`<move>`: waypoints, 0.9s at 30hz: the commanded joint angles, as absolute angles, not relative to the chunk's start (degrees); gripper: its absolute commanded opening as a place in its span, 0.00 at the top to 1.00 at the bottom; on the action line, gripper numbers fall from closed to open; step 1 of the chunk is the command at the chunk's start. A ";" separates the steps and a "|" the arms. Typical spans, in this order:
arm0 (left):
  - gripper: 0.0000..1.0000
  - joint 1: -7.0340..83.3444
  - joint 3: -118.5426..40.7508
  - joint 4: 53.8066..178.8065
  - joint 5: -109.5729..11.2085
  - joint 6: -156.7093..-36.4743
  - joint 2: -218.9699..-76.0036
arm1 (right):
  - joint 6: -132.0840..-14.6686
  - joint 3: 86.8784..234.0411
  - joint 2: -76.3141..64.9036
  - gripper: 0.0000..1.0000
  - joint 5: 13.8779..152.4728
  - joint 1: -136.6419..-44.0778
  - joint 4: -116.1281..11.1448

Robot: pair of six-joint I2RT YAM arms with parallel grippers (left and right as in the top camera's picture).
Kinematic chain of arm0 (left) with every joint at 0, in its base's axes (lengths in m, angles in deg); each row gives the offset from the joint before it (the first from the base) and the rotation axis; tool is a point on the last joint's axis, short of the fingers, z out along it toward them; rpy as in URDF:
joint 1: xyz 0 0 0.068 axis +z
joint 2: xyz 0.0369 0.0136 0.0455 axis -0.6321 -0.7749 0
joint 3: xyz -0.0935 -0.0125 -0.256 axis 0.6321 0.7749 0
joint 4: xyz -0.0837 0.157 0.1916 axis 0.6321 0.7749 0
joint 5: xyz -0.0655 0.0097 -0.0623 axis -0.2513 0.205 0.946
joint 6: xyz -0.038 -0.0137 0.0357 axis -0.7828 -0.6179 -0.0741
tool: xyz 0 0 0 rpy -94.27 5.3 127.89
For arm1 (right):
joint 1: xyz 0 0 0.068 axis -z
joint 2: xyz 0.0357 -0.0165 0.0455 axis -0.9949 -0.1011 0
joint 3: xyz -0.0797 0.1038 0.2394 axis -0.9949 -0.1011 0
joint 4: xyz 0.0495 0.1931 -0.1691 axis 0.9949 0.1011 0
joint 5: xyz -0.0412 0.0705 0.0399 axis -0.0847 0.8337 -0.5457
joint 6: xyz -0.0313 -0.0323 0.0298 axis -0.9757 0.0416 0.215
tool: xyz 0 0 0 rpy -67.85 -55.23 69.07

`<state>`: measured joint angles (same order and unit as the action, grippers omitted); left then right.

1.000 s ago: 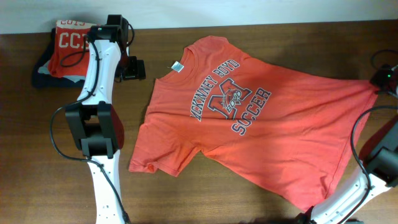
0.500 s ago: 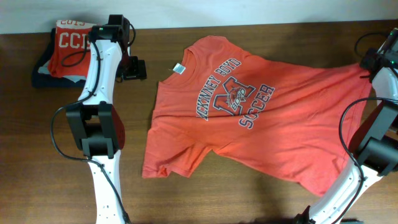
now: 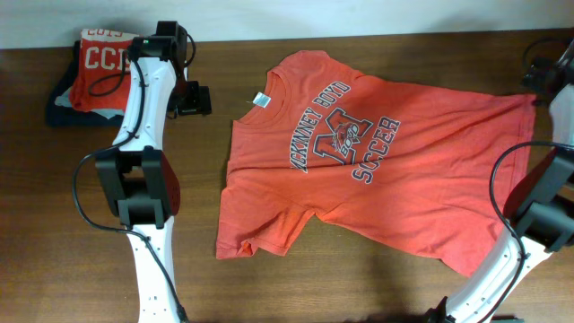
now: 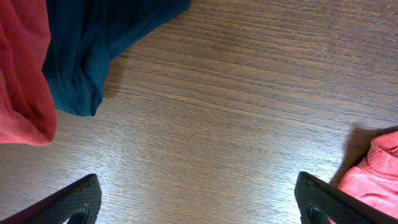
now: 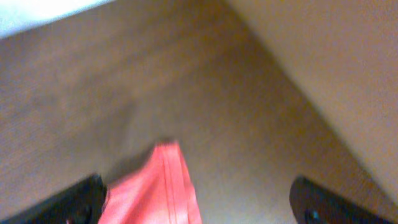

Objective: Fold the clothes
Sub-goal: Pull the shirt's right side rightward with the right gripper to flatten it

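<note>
from above: the orange shirt (image 3: 359,170) lies face up across the middle and right of the table (image 3: 54,224). over the last second it has slid to the right and its body has pulled flatter, the hem corner stretched toward my right gripper (image 3: 541,76) at the far right edge. my left gripper (image 3: 191,99) has not moved; it hangs at the far left, between the folded pile (image 3: 94,63) and the shirt's collar.

left wrist: my fingers are spread wide over bare wood, holding nothing. the navy garment (image 4: 93,37) of the pile is at the far left, and a bit of the shirt is at the right edge.

right wrist: blurred, but my fingers look apart, with the shirt's corner lying between them, not pinched.

i judge the spreading nearly done. the near sleeve is crumpled, so it wants smoothing before the first fold.
</note>
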<state>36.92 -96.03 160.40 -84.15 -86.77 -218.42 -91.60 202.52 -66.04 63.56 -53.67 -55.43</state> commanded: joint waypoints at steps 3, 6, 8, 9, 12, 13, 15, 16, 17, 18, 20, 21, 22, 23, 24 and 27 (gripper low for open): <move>0.01 36.75 -96.90 160.32 -84.15 -86.66 -218.29 | -82.67 221.17 -64.27 0.01 63.60 -54.13 -32.24; 0.01 36.75 -96.90 160.32 -84.15 -86.66 -218.29 | -82.23 226.81 -63.27 0.01 67.97 -54.13 -21.33; 0.01 36.75 -96.90 160.32 -84.15 -86.66 -218.29 | -82.14 228.86 -62.57 0.01 70.03 -54.13 -16.26; 0.01 36.75 -96.90 160.32 -84.15 -86.66 -218.29 | -80.02 229.84 -62.11 0.01 70.20 -54.13 -12.72; 0.01 36.75 -96.90 160.32 -84.15 -86.66 -218.29 | -75.98 230.28 -61.01 0.01 70.23 -54.13 -6.91; 0.01 36.75 -96.90 160.32 -84.15 -86.66 -218.29 | -75.21 230.28 -60.64 0.01 70.20 -54.13 -5.47; 0.01 36.75 -96.90 160.32 -84.15 -86.66 -218.29 | -73.73 230.28 -59.97 0.01 70.20 -54.13 -2.91; 0.01 36.75 -96.90 160.32 -84.15 -86.66 -218.29 | -73.14 230.28 -59.22 0.01 70.23 -54.13 -0.50; 0.01 36.75 -96.90 160.32 -84.15 -86.66 -218.29 | -72.55 230.28 -58.74 0.01 70.20 -54.13 0.98; 0.01 36.75 -96.90 160.32 -84.15 -86.66 -218.29 | -72.13 230.28 -58.30 0.01 70.20 -54.13 2.31; 0.01 36.75 -96.90 160.32 -84.15 -86.66 -218.29 | -71.87 230.28 -57.54 0.01 70.20 -54.13 4.70; 0.01 36.75 -96.90 160.32 -84.13 -86.66 -218.29 | -71.74 230.28 -57.10 0.01 70.18 -54.13 6.29; 0.01 36.75 -96.90 160.32 -84.13 -86.66 -218.29 | -71.74 230.28 -56.66 0.01 70.18 -54.13 7.84; 0.01 36.75 -96.90 160.32 -84.15 -86.66 -218.29 | -71.74 230.28 -56.25 0.01 70.18 -54.13 9.16; 0.01 36.75 -96.90 160.32 -84.15 -86.66 -218.29 | -71.74 230.28 -55.88 0.01 70.18 -54.13 10.47; 0.01 36.75 -96.90 160.32 -84.15 -86.66 -218.29 | -71.69 229.69 -53.89 0.01 70.77 -54.13 12.06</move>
